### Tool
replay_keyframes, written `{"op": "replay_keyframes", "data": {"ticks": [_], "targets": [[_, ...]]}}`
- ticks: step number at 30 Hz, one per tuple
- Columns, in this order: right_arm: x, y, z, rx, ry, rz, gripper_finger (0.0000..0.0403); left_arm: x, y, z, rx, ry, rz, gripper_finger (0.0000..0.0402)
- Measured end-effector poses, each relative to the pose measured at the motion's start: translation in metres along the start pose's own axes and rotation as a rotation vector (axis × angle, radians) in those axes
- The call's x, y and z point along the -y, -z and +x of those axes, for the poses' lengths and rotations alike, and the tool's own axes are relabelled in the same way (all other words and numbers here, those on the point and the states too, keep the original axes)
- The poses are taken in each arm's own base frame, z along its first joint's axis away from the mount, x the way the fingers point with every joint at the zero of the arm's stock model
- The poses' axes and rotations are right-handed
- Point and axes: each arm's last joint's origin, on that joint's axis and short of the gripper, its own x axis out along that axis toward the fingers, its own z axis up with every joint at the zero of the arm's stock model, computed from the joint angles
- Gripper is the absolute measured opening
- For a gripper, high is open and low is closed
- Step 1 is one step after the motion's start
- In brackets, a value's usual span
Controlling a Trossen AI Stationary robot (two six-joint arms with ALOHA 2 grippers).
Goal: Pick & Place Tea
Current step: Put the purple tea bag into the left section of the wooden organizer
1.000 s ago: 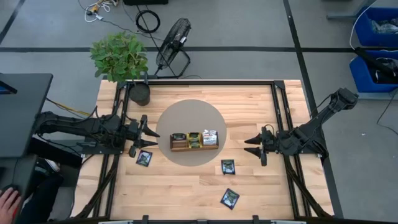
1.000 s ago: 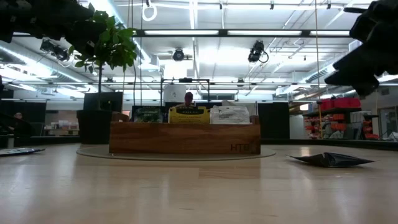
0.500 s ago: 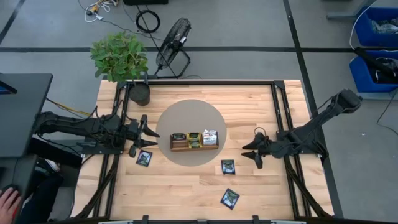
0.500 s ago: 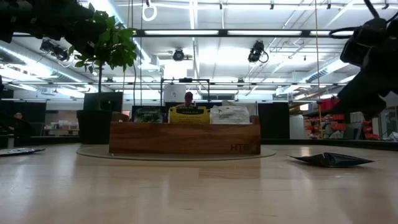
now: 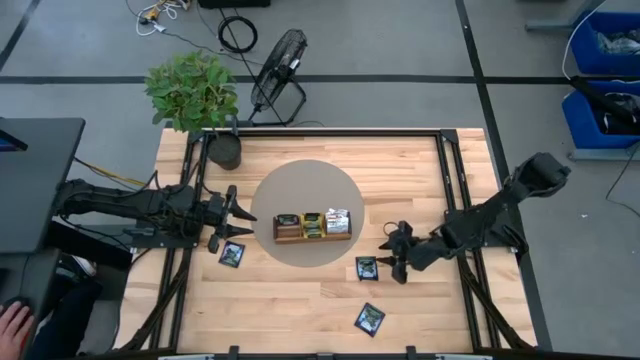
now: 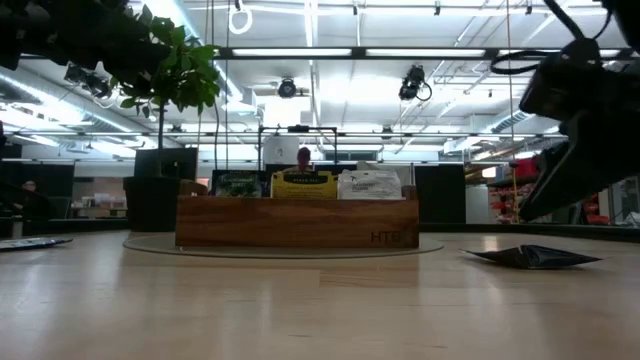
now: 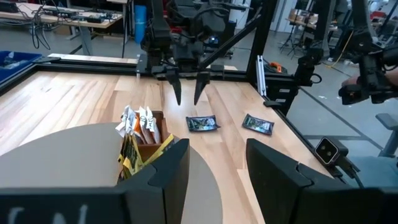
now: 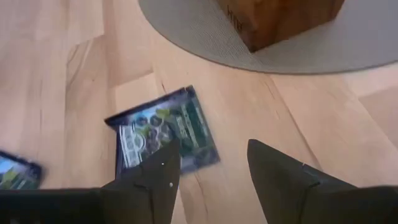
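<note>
Three black tea sachets with green labels lie flat on the wooden table: one at the near left (image 5: 232, 254), one in the middle (image 5: 367, 267) and one by the near edge (image 5: 370, 318). More sachets stand in the brown wooden tray (image 5: 312, 226). My right gripper (image 5: 393, 253) is open and slants down just right of the middle sachet (image 8: 163, 140), whose edge lies under one fingertip (image 8: 160, 171); I cannot tell that it touches. My left gripper (image 5: 235, 212) is open and empty, left of the tray.
The tray stands on a round grey mat (image 5: 300, 180) at the table's middle. A potted plant (image 5: 195, 95) stands at the far left corner. Black frame rails (image 5: 455, 190) run along the table's sides. A person's hand (image 5: 12, 325) shows off the table's near left.
My right gripper has gone toward the table's left and near edges and down, tipping its fingers toward the middle black sachet. The sachets and the tray have kept still.
</note>
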Motion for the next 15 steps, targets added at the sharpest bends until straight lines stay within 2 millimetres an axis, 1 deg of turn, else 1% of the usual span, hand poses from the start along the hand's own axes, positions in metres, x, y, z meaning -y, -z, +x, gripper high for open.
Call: {"op": "replay_keyframes", "data": {"ticks": [5,7,11,15], "targets": [[-0.014,-0.008,0.013,-0.017,0.010,-0.069,0.0196,0.000,0.000,0.000,-0.003,-0.001,0.000,0.0165],[-0.018,-0.010,0.018,-0.052,0.012,-0.090,0.0196,0.000,0.000,0.000,-0.004,0.000,0.000,0.0165],[-0.014,-0.001,0.028,-0.138,0.080,-0.098,0.0196,0.000,0.000,0.000,-0.004,0.000,0.001,0.0165],[-0.014,0.001,0.034,-0.132,0.095,-0.104,0.0196,0.000,0.001,0.000,-0.007,-0.001,0.001,0.0165]]}}
